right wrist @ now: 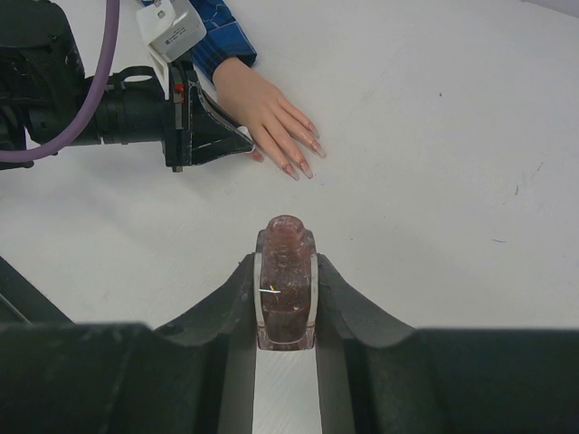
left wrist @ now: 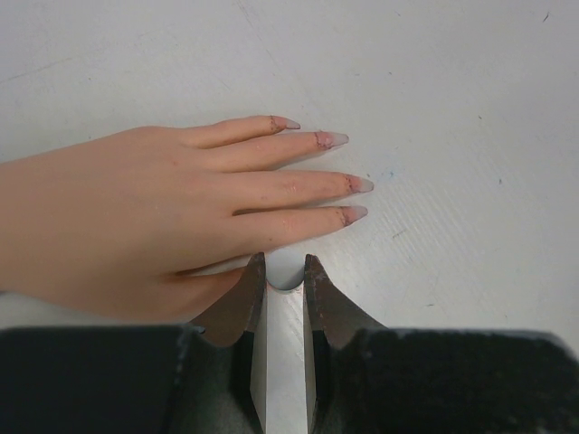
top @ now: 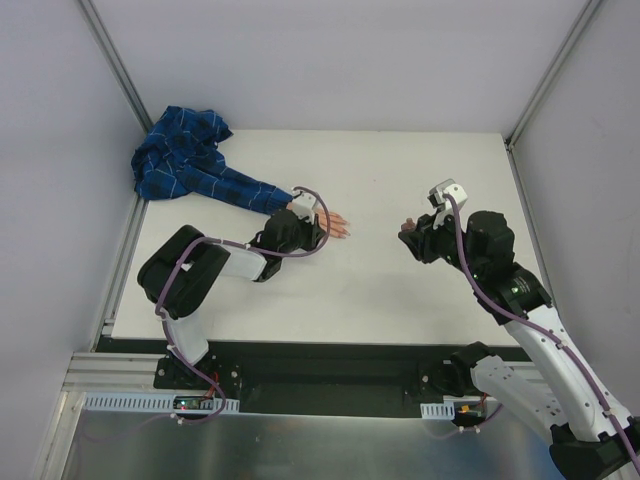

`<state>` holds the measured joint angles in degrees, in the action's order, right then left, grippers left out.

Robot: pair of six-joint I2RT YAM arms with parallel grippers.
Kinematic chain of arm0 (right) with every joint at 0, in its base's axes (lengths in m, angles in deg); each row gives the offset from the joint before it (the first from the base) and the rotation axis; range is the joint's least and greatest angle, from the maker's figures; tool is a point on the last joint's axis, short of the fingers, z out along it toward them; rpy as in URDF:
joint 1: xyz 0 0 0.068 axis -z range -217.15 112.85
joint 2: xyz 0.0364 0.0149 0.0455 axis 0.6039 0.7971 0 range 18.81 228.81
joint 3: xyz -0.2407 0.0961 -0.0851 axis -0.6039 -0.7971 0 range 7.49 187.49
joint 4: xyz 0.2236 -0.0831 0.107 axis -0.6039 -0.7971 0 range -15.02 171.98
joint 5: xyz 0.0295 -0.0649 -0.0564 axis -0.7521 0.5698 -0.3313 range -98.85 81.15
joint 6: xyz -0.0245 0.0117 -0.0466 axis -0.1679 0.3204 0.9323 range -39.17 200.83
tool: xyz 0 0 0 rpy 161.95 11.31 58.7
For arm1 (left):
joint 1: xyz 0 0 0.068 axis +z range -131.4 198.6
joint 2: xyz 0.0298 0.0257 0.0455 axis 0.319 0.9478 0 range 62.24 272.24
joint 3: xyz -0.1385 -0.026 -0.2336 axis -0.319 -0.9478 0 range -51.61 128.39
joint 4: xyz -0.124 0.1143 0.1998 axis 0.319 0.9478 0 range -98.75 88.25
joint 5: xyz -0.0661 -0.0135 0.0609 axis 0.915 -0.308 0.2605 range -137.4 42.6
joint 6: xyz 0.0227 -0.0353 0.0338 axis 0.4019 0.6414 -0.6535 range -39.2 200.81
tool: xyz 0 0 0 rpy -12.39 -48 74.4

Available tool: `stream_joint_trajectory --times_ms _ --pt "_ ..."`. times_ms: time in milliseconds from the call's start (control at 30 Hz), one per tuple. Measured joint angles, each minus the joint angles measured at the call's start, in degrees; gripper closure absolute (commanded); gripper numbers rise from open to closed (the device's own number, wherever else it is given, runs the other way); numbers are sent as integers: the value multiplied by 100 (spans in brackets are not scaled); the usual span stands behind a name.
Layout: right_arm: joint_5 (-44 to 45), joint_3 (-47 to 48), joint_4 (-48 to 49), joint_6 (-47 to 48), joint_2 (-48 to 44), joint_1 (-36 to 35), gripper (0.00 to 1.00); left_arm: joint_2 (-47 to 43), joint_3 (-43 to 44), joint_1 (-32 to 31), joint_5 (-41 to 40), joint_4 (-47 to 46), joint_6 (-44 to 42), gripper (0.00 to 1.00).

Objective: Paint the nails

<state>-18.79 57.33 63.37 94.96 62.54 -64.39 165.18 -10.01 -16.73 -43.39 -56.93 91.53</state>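
Nearest you, the right end effector (right wrist: 285, 262) is closed snugly on the polish bottle (right wrist: 287, 303), a small glittery mauve one gripped by its flat sides, its short neck pointing away from the wrist. The brush that will carry the colour is in the left end effector, held by its white cap.

Beyond it lies a stretch of bare desk (right wrist: 434, 226), so the bottle is well apart from its target. Then come the nails (left wrist: 355, 183), long and pointed, on the fake hand (left wrist: 136, 217), which lies palm down with its fingers aimed toward the right arm. They show mauve smudges near their bases and pale tips, so coverage looks patchy and the job far from done.

Just beside the hand, the left end effector (left wrist: 285, 260) is closed to a narrow slit, with the thumb (left wrist: 213, 280) running in under its tips. Treat it as your painter and let it colour the nails. Bring the brush in low and slow along the line of the fingers, one nail at a time, with the bottle's neck level so nothing spills.

Farthest back, the blue plaid sleeve (top: 185, 165) lies bunched in the desk's corner.
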Motion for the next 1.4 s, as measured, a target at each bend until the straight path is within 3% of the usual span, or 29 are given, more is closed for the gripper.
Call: stream_joint_trajectory --times_ms 1400 --pt "-81 0 0 -17 2 2 100 -168 -9 -33 -420 144 -85 100"
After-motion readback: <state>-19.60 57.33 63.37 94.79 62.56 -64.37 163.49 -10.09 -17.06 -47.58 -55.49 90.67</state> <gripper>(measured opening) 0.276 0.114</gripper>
